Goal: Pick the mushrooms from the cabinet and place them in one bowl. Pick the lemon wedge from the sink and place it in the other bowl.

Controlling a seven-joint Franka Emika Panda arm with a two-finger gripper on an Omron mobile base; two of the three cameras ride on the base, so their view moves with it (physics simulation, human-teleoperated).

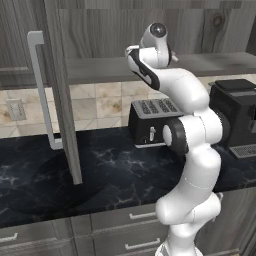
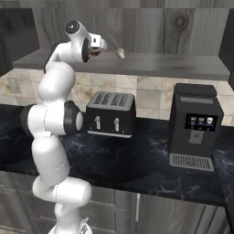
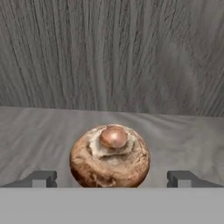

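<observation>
A brown-and-tan mushroom (image 3: 110,156) lies on the shelf of the open grey wood-grain cabinet (image 2: 160,64), its pale stem facing the hand. My gripper (image 3: 112,179) is open, with one fingertip on each side of the mushroom and a gap between each and the cap. From the right base view the mushroom (image 2: 120,53) sits just beyond the gripper (image 2: 104,45), well back from the shelf's front edge. The cabinet door (image 1: 60,90) hangs open at the left with its pale bar handle (image 1: 42,90). The bowls, the sink and the lemon wedge are out of view.
Below the shelf, a black toaster (image 2: 111,114) and a black coffee machine (image 2: 195,125) stand on the dark marble counter (image 1: 110,170). The arm's elbow hangs in front of the toaster. Drawers run under the counter's front edge.
</observation>
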